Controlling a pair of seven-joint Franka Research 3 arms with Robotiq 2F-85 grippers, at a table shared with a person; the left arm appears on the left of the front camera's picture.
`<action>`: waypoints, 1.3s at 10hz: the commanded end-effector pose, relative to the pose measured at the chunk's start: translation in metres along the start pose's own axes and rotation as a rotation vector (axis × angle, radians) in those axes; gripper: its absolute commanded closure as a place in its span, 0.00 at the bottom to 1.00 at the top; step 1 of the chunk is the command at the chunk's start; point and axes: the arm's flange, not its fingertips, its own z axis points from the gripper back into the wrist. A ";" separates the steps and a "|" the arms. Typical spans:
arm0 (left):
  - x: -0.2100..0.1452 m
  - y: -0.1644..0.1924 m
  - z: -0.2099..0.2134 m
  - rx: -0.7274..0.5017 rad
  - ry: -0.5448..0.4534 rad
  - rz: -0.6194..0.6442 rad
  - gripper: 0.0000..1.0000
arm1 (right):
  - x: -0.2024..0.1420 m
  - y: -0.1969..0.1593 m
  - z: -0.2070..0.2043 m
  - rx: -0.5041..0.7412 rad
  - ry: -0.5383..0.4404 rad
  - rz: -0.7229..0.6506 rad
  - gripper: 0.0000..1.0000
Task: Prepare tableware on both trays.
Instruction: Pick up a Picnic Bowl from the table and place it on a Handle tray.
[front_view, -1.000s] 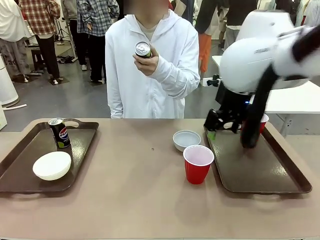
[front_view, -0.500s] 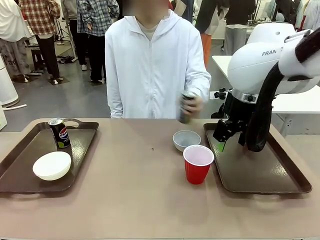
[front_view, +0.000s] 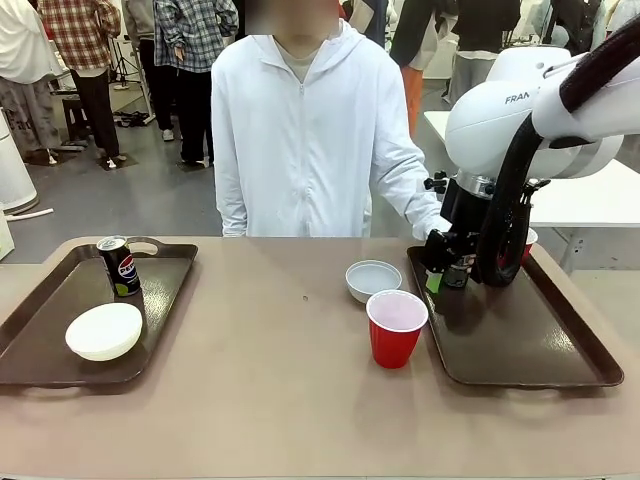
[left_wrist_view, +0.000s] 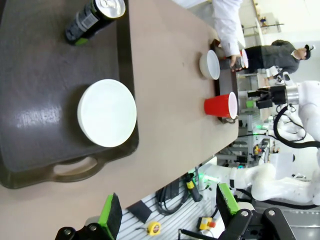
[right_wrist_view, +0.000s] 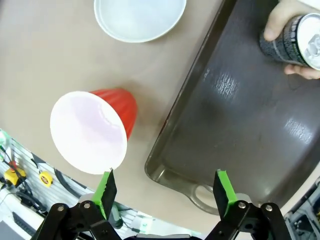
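While both pincers hung empty, we logged the layout fast. The left tray lay on the counter at the robot's left. It carried a dark cola can upright at its far part and a whitish bowl nearer the robot, the two apart. The right tray lay at the robot's right. Between the trays, on bare counter, stood the second bowl. Just beside it and nearer the robot stood a red cup, upright, white inside, close to the right tray's left rim but not on it. The right pincer hovered above that tray's left part, jaws wide, green pads well apart, nothing between them. In its wrist view the red cup sat off to one side and the tray's cut-out handle lay between the fingers. The person stood at the far side, and their hand was wrapped around the second can, upright at the right tray's far left corner. Whether its base touched the tray we couldn't tell. A sliver of another red cup showed behind the right arm near the tray's far rim; on it or off, unclear. The left pincer was wide too, empty, raised off to the side of the left tray.
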 end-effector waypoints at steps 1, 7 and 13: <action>-0.001 0.000 0.000 -0.017 -0.010 -0.007 0.00 | 0.013 -0.004 0.001 0.025 0.012 -0.049 0.00; -0.001 0.000 0.000 -0.017 -0.010 -0.007 0.00 | 0.055 -0.001 -0.009 -0.011 -0.015 -0.099 0.00; -0.001 0.000 0.000 -0.017 -0.010 -0.007 0.00 | 0.115 -0.002 -0.038 -0.106 -0.009 0.190 0.00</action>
